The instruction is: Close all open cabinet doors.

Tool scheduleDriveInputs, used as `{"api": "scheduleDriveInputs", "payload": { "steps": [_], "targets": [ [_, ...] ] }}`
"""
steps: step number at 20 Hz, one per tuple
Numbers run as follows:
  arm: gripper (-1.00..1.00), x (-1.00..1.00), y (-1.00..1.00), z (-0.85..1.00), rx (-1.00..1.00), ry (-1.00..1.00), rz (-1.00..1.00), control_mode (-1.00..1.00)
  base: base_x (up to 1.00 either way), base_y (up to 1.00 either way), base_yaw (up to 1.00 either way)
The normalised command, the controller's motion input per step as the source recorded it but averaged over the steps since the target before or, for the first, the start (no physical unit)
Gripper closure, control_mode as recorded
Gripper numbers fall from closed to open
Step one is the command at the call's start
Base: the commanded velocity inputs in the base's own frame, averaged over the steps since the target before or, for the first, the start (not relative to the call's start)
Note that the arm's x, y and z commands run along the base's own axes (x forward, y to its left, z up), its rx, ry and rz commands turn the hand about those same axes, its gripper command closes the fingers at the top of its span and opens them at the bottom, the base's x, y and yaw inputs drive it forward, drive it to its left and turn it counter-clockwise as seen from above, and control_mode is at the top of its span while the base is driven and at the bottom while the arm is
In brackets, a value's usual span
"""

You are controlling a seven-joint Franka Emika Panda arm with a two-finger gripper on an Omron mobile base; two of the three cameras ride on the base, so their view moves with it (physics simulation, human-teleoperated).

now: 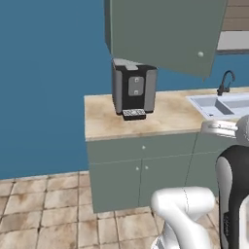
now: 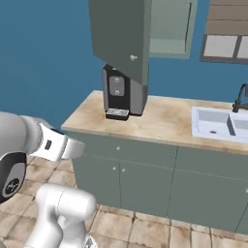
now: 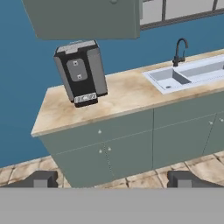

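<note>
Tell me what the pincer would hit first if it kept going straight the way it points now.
Probably the under-counter cabinet fronts. The open pincer points at them across bare floor tiles, with nothing between in the hand view. Depth is unclear, so it might meet the floor just before them.

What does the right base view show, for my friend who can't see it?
An open grey-green cabinet door swings out from the wall above a black and silver coffee machine on a tan counter. A sink lies to the right, and the robot's white arm reaches in from the lower left.
</note>
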Motion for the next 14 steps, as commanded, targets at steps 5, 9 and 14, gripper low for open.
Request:
{"api": "scheduleDriveInputs", "payload": {
  "steps": [5,9,14],
  "targets": [
    [-1.00,0.00,0.00,0.00,0.00,0.00,0.00,1.00,0.51,-0.69,0.23],
    [-1.00,0.00,0.00,0.00,0.00,0.00,0.00,1.00,0.07,-0.31,0.12],
    [-1.00,0.00,0.00,0.00,0.00,0.00,0.00,1.00,0.09,0.00,0.00]
  ]
}}
